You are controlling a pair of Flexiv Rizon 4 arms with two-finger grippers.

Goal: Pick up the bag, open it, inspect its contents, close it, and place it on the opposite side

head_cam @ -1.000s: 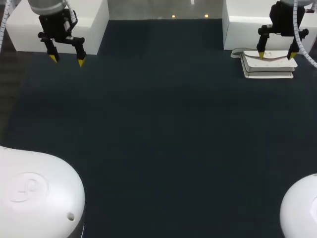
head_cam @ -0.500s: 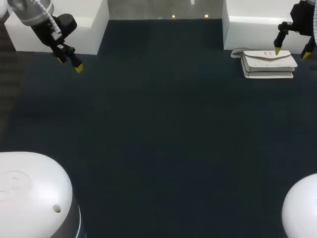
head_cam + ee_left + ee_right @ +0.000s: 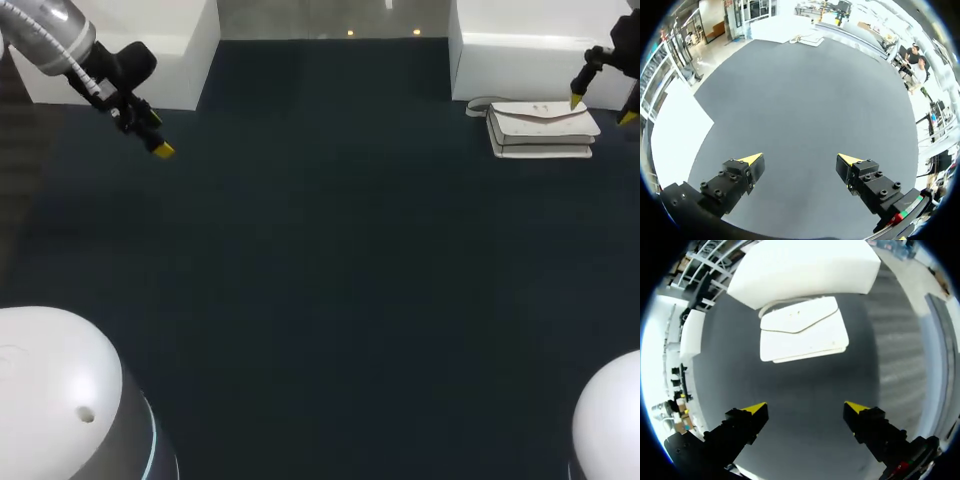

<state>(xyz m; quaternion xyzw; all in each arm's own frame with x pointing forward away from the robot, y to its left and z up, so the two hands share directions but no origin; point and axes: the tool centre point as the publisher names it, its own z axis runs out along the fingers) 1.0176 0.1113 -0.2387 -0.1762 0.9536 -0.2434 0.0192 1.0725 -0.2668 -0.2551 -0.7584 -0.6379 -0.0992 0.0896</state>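
Handbag (image 3: 541, 130), white and envelope-style with its flap down, lies flat on the dark worktop (image 3: 330, 280) at the far right, and I place everything else from it. A white block (image 3: 510, 65) stands just behind the handbag, and the thin strap (image 3: 478, 105) curls out from the bag's end that faces the middle of the worktop, next to that block. My right gripper (image 3: 603, 108) hangs by the handbag's outer end. Its fingers are spread wide with nothing between them, and in the right wrist view the bag lies ahead of the yellow tips without touching them. My left gripper (image 3: 800, 159) is well apart from the handbag, across the whole width of the worktop. Its fingers are likewise released and hold nothing, with only bare dark surface beneath them. From the left wrist view I see the handbag as a small pale shape far ahead of the fingers.
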